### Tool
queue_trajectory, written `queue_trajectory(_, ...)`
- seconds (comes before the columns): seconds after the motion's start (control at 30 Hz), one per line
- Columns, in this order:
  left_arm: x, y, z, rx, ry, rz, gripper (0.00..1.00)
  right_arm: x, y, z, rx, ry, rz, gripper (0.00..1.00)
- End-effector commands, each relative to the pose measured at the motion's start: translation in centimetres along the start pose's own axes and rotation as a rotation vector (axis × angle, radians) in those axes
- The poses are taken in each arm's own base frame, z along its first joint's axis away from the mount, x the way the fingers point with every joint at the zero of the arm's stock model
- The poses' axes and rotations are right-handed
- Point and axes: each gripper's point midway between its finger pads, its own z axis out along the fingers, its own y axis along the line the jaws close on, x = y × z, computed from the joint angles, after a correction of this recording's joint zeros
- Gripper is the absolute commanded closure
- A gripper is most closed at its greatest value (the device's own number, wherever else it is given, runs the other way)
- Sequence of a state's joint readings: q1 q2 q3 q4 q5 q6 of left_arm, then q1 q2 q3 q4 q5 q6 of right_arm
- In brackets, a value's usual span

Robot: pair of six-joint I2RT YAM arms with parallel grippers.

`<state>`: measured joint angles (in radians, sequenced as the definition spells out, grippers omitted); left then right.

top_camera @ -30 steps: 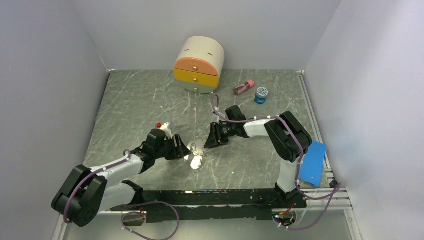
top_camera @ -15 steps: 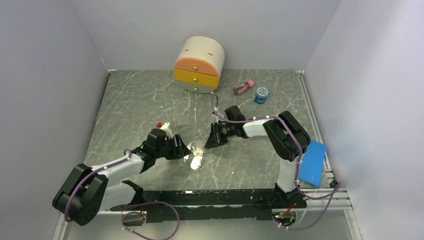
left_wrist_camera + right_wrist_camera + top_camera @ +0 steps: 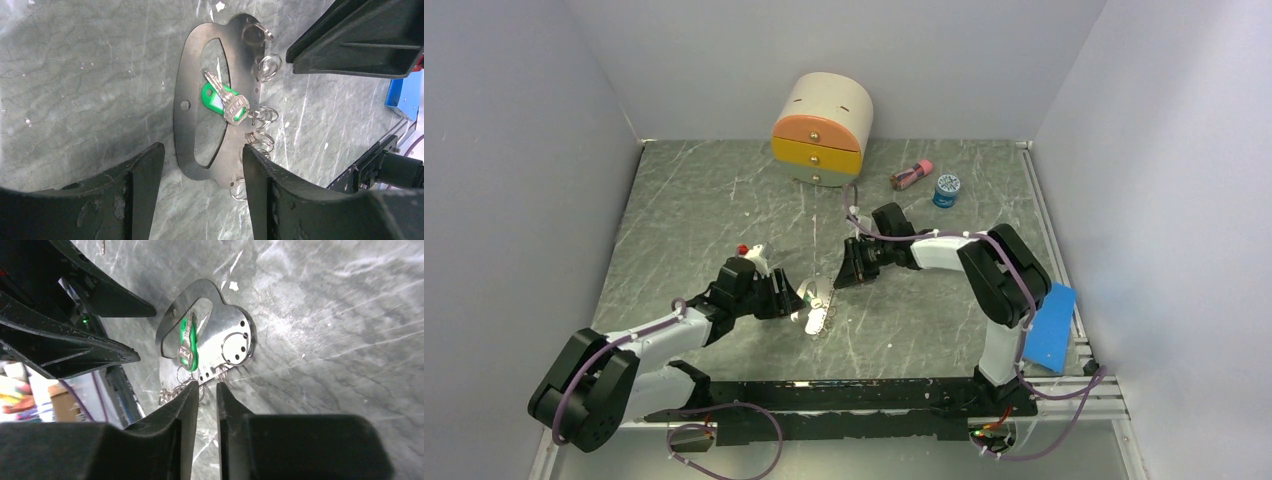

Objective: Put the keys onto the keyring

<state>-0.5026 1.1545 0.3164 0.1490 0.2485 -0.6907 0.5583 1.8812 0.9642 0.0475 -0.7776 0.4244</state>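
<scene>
keys (image 3: 224,102) before left gripper (image 3: 202,165)

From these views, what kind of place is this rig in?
Probably a lab test cell, not a home: plain grey walls box in a marble-look table, two arms are bolted to a rail at its near edge, and scattered props such as a toy drawer unit.

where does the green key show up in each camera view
top external: too small to make out; it would lie on the metal plate between the two grippers.
left wrist: green key at centre, across the plate's cutout.
right wrist: green key left of centre, on the plate.
Shared landmark: the metal plate with split rings on its edge.
</scene>
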Motion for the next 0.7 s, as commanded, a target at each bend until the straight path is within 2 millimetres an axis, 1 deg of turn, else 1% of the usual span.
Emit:
queue_trajectory(0.0, -1.8, -1.1, -0.2, 0.026, -0.048, 0.046, 0.36, -2.4, 0.7, -1.9, 0.094, -0.078, -0.132, 0.68)
queue_trajectory(0.07, -1.8, -1.1, -0.2, 0.025, -0.044, 0.052, 0.36, -2.2, 0.5, -2.3, 0.117, -0.078, -0.146, 0.58)
queue_trajectory(0.13, -1.8, -1.0, -0.2, 0.023, -0.041, 0.056, 0.36, -1.9, 0.6, -2.5, 0.123, -0.075, -0.153, 0.54)
queue_trajectory(0.23, -1.7, -1.0, 0.0, 0.022, -0.038, 0.055, 0.36, -1.5, 1.3, -2.3, 0.101, -0.062, -0.166, 0.55)
queue_trajectory(0.33, -1.6, -0.9, 0.2, 0.022, -0.031, 0.048, 0.36, -1.1, 2.1, -1.7, 0.075, -0.048, -0.174, 0.59)
queue_trajectory(0.47, -1.6, -1.1, 0.3, 0.031, -0.024, 0.046, 0.37, -1.0, 2.4, -0.8, 0.058, -0.028, -0.164, 0.64)
queue_trajectory(0.53, -1.7, -1.3, 0.3, 0.038, -0.024, 0.051, 0.37, -0.7, 2.5, -0.4, 0.049, -0.017, -0.155, 0.65)
queue_trajectory(0.57, -1.7, -1.5, 0.2, 0.047, -0.024, 0.056, 0.37, -0.5, 2.6, -0.3, 0.048, -0.007, -0.15, 0.65)
queue_trajectory(0.63, -1.8, -2.8, 0.0, 0.124, -0.023, 0.091, 0.36, 0.2, 2.5, 0.1, 0.05, 0.018, -0.143, 0.65)
queue_trajectory(0.67, -1.7, -3.7, -0.1, 0.173, -0.017, 0.112, 0.38, 0.7, 2.3, 0.3, 0.057, 0.031, -0.143, 0.65)
